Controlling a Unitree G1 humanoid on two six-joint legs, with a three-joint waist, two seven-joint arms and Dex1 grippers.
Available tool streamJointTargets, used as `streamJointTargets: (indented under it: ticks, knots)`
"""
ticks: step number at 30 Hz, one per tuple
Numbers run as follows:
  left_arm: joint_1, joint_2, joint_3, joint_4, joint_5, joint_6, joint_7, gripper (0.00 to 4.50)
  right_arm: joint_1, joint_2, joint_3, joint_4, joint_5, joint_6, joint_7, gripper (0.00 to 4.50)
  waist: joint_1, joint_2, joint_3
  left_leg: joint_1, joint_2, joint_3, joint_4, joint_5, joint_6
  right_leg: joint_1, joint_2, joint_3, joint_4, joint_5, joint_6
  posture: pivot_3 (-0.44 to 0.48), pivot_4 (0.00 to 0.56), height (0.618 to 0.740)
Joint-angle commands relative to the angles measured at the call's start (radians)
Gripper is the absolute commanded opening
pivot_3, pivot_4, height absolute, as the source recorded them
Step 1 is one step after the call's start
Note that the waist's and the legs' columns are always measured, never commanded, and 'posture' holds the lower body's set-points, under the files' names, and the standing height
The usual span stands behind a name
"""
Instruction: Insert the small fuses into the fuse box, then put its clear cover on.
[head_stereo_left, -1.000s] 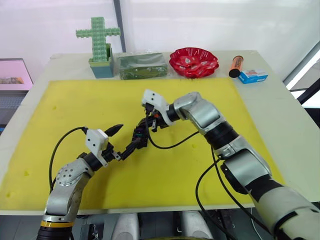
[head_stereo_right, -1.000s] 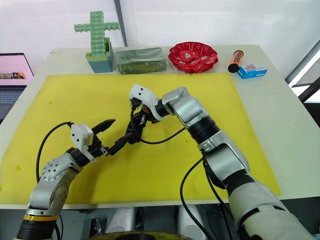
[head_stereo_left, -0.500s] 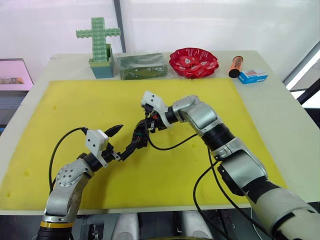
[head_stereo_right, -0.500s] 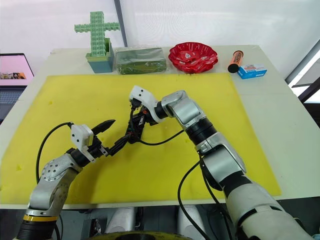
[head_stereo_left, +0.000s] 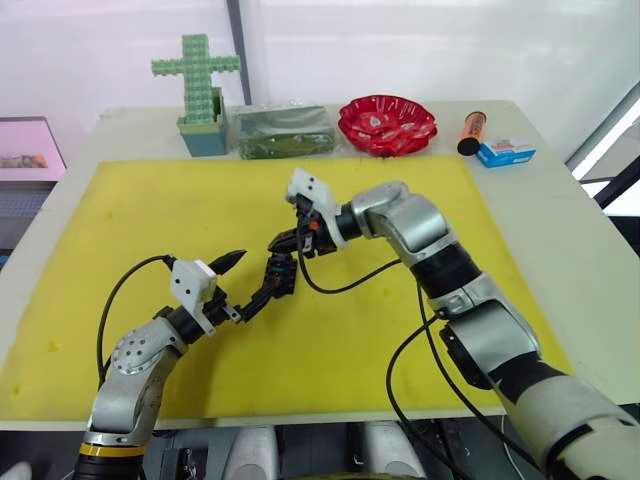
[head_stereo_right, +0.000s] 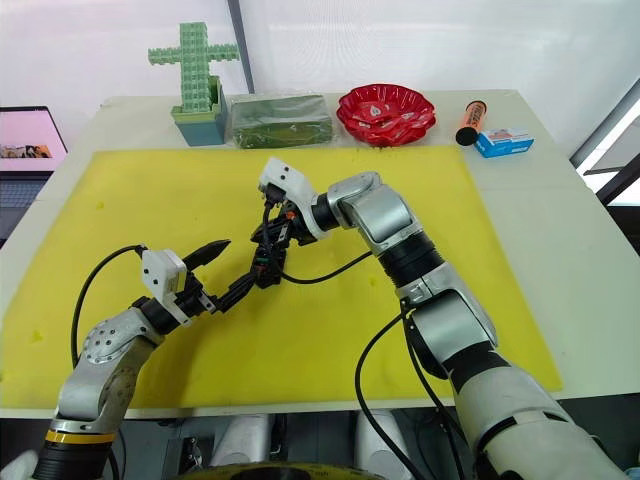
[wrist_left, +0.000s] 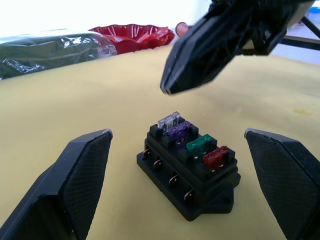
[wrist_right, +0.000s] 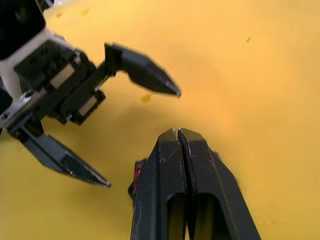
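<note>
The fuse box (wrist_left: 187, 172) is lying flat on the yellow mat (head_stereo_left: 420, 340) near the middle of the worktop (head_stereo_left: 560, 240), slot side facing up. In the left wrist view its long axis is running diagonally, from the near-right corner toward the far left, and it is sitting between the two spread fingers of the left end effector (wrist_left: 182, 190) without touching either one. Four small fuses are sitting upright in a single row along that long axis: the pale grey fuse (wrist_left: 169, 120) at the far end, then the brownish-purple fuse (wrist_left: 179, 129), the green fuse (wrist_left: 199, 144), and the red fuse (wrist_left: 216, 156) at the near end. The left end effector is standing wide open, its fingers (wrist_left: 75, 180) resting low beside the box. The right end effector (wrist_right: 179, 137) is hovering just above the grey-fuse end of the box with its two fingers pressed together and holding nothing; its tip is pointing down toward the box. Along the far edge of the worktop, well apart from the box, a green block cross (head_stereo_left: 197, 80), a wrapped green package (head_stereo_left: 283, 132), a red dish (head_stereo_left: 387, 124), an orange cylinder (head_stereo_left: 471, 132) and a small blue box (head_stereo_left: 506, 153) are standing.
</note>
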Motion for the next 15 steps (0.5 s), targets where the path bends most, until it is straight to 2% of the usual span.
streamJointTargets:
  ticks: [1,5,15]
  knots:
    - [-0.006,0.007,0.015,-0.028,-0.005,-0.005,0.000,4.50,-0.023,-0.005,-0.021,-0.003,-0.005,-0.045,-0.018,0.03,0.000,0.000,0.000,0.000,0.000,0.000,0.000,0.000,0.000,0.000,0.000,0.000,0.000,0.000,0.000,0.000,0.150,0.740]
    - [-0.011,0.009,0.016,-0.025,-0.006,-0.005,-0.004,4.50,0.021,-0.008,0.009,0.002,-0.038,-0.110,-0.030,0.03,0.000,0.000,0.000,0.000,0.000,0.000,0.000,0.000,0.000,0.000,0.000,0.000,0.000,0.000,0.000,0.000,0.150,0.740]
    - [-0.008,0.018,0.016,-0.032,-0.011,0.000,-0.010,4.50,0.051,-0.001,0.022,0.029,-0.057,-0.130,-0.044,0.03,0.000,0.000,0.000,0.000,0.000,0.000,0.000,0.000,0.000,0.000,0.000,0.000,0.000,0.000,0.000,0.000,0.150,0.740]
